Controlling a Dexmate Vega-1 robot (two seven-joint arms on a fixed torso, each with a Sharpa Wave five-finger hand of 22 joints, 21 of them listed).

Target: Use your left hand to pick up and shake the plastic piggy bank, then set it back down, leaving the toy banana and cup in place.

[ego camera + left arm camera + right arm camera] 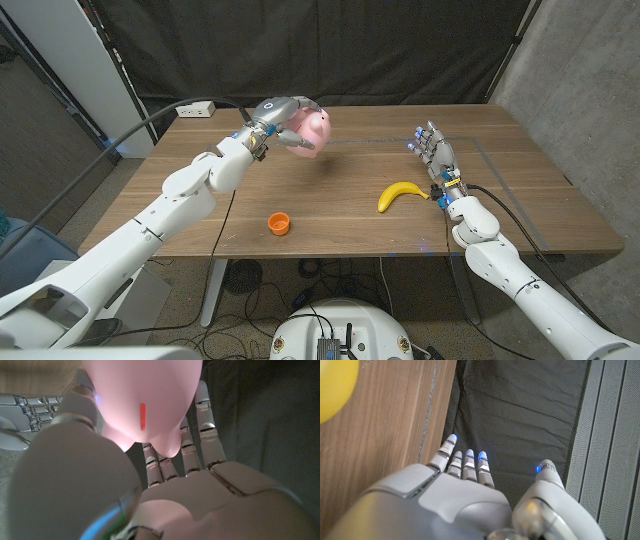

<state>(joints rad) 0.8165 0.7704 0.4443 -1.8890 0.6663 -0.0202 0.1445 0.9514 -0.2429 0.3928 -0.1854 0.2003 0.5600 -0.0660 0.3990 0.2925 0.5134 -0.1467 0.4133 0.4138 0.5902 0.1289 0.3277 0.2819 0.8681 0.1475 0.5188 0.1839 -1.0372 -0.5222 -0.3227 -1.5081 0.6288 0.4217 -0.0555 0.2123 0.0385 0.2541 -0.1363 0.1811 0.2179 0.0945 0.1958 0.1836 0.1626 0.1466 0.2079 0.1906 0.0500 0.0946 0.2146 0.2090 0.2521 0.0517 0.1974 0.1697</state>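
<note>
Left hand [284,122] clamped around the pink piggy bank [313,128], which is lifted clear of the tabletop [340,215] near the far left side; its shadow falls on the wood below. In the left wrist view the piggy bank [150,400] sits against the palm with fingers [207,435] wrapped up 1 side and the thumb on the other; a short red mark, possibly the coin slot, shows on the pink body. No lettering, brand or label can be read on it. Its upper part is cut off by the frame edge there, but in the head view the fingers cover only its left side, so the face is visible.

Right hand [435,155] stands at the right side of the tabletop, fingers apart and straight, holding nothing. The toy banana [400,193] lies just beside it, toward the middle. The right wrist view catches only a blurred yellow corner of the toy banana [332,387].

Orange cup [279,223] sits near the front edge, well apart from the banana; too small to tell if anything is inside. White power strip [196,109] at the far left corner, no readable writing.
</note>
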